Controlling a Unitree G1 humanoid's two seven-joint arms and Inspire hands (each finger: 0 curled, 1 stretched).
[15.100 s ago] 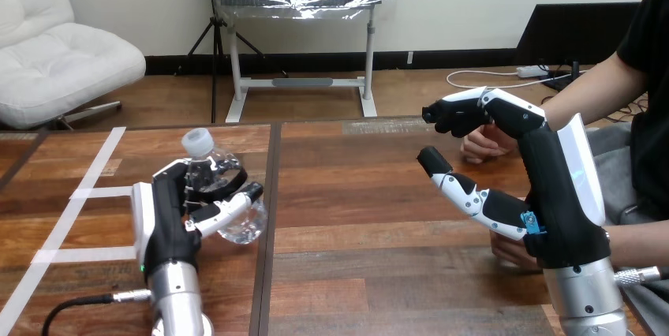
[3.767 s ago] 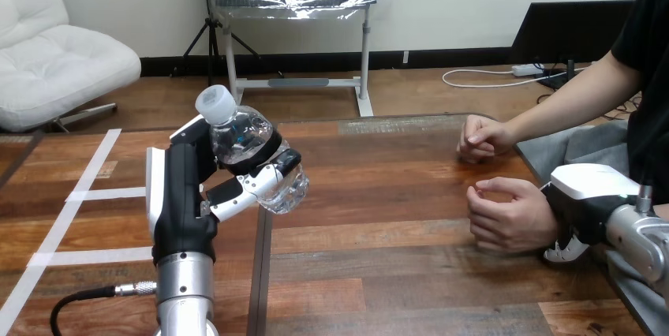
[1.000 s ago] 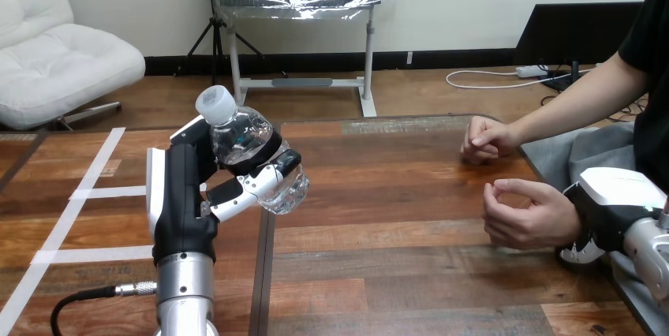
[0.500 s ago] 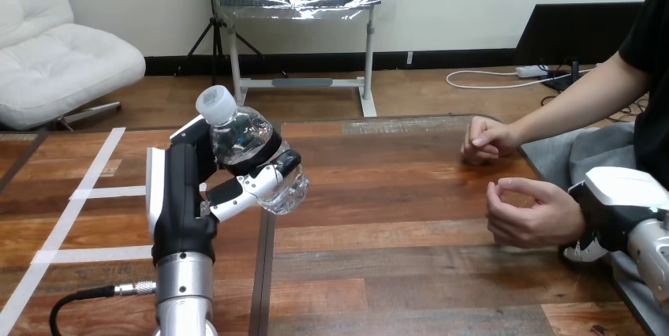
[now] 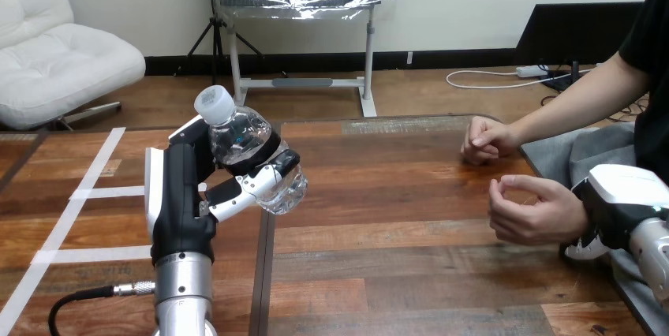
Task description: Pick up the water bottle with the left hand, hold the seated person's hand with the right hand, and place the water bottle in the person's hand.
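Water bottle (image 5: pixel 254 137): clear plastic, white cap (image 5: pixel 214 104), raised off the table (image 5: pixel 394 194) and tilted, cap toward the upper left, base toward the lower right. Gripped round the middle by the left hand (image 5: pixel 183 194), black fingers (image 5: pixel 264 153) behind the body, thumb (image 5: pixel 252 186) pressed against the lower half near the base. Hanging over the dark seam (image 5: pixel 264 273) between the table's two wooden panels, left of centre. Left hand upright on its silver forearm (image 5: pixel 180 293), white shell facing left, palm turned toward the bottle.

Left of that, flat on the table, strips of white tape (image 5: pixel 79 192): one long diagonal with two cross bars.

Well apart, at the right: the person's nearer hand (image 5: pixel 530 211), over the table's right edge, loosely curled, thumb and fingers bent toward each other, empty. At its wrist, the right hand (image 5: pixel 623 194), white shell uppermost, black body against the wrist, coming in from the right edge. Gripping the wrist or merely lying against it: cannot tell. Farther back, the person's other hand (image 5: pixel 487 140), in a loose fist, resting at the table's far right edge. Wide stretch of bare wood between the bottle and both of the person's hands.
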